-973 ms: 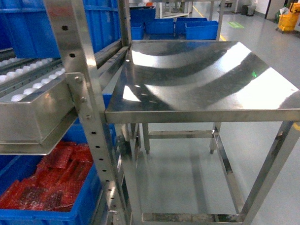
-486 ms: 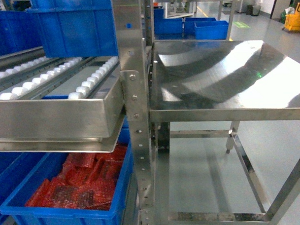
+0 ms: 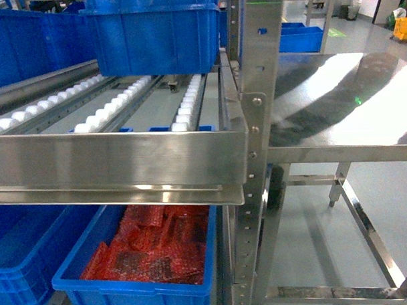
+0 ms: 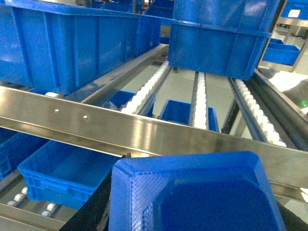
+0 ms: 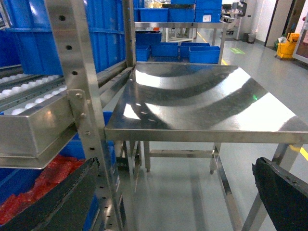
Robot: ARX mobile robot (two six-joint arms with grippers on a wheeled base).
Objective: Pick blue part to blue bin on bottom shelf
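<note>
The blue part (image 4: 192, 197) filled the near edge of the left wrist view, apparently grasped by unseen left fingers, before the steel rail (image 4: 144, 130). Right fingers (image 5: 281, 192) spread apart near the table (image 5: 202, 101).

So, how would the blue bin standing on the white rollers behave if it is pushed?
The blue bin would probably glide easily, since it rests on white rollers. Its ribbed plastic walls look stiff, so it should not flex. Its contents are hidden, so its weight cannot be judged.
</note>
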